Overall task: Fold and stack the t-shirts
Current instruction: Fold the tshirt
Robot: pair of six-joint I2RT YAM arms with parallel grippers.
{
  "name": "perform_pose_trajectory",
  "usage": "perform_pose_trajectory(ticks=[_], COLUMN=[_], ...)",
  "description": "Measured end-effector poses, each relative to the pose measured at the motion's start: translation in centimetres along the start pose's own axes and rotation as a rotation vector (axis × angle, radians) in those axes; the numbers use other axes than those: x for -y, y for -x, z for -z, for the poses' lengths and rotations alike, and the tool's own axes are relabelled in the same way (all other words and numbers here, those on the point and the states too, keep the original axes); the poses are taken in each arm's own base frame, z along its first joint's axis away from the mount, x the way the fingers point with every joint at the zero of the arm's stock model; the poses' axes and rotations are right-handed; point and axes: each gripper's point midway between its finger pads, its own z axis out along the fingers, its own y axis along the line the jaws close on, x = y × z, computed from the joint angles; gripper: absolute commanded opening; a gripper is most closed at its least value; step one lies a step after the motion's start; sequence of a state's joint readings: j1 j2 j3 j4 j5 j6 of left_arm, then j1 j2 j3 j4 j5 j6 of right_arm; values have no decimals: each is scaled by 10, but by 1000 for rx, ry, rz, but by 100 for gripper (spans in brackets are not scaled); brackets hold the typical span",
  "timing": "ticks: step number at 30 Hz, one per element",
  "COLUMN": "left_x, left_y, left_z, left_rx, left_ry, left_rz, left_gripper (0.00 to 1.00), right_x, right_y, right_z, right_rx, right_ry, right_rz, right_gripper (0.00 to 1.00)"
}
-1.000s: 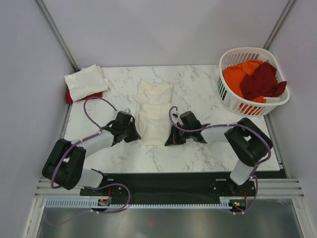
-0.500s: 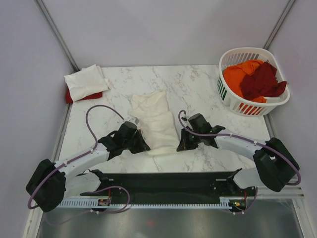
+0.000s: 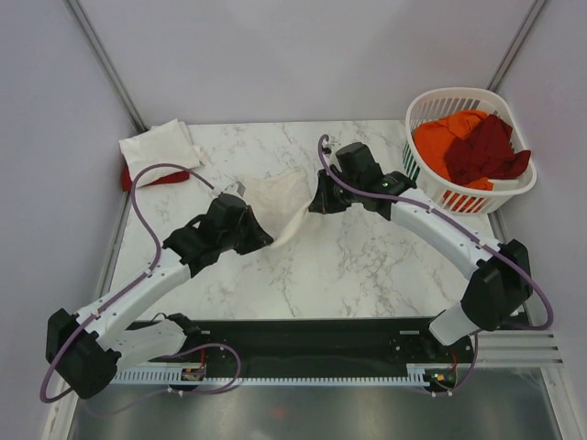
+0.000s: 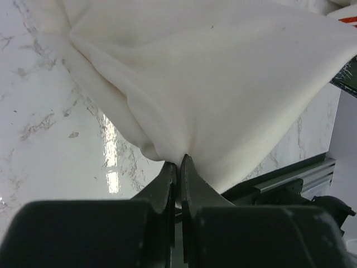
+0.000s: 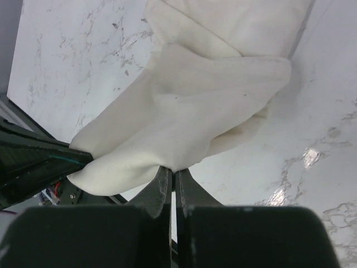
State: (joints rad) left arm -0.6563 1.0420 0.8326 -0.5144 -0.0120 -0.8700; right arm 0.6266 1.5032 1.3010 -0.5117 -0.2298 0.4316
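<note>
A cream t-shirt's near edge is held up between both grippers, while its far part lies on the marble table (image 3: 367, 266). My left gripper (image 3: 260, 236) is shut on its near left edge, as the left wrist view shows (image 4: 179, 159), with the cloth (image 4: 212, 84) spreading away from it. My right gripper (image 3: 315, 203) is shut on its right edge, as the right wrist view shows (image 5: 172, 170), with the cloth (image 5: 189, 106) draped over it. A folded cream t-shirt (image 3: 158, 149) lies on a red one (image 3: 128, 177) at the back left corner.
A white laundry basket (image 3: 417, 170) at the back right holds orange (image 3: 440, 137) and dark red (image 3: 486, 151) t-shirts. Grey walls close in the table on three sides. The arm bases stand on a black rail (image 3: 312, 344) along the near edge.
Both grippers have carried the cream t-shirt's near end up and toward the back. The shirt's far part still lies on the table.
</note>
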Motion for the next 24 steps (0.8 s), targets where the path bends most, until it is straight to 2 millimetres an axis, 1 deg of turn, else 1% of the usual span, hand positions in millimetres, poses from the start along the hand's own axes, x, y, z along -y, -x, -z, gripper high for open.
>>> perform_pose_trajectory(ticks=[5, 11, 15, 18, 24], left_x=[-7, -11, -13, -24, -55], left_y=[31, 86, 117, 128, 142], left_z=[-7, -16, -30, -49, -90], left_rx=[36, 90, 100, 73, 7], left_ry=[65, 120, 138, 172, 261], left_rz=[16, 28, 31, 41, 61], left_gripper=[2, 2, 2, 2, 2], right_x=[6, 14, 24, 33, 56], right_y=[26, 66, 92, 99, 103], right_z=[-18, -37, -57, -78, -127], right_rx=[-14, 12, 35, 25, -4], right_ry=[-35, -58, -69, -82, -129], right_rz=[0, -11, -24, -38, -70], right_gripper=[0, 0, 0, 0, 0])
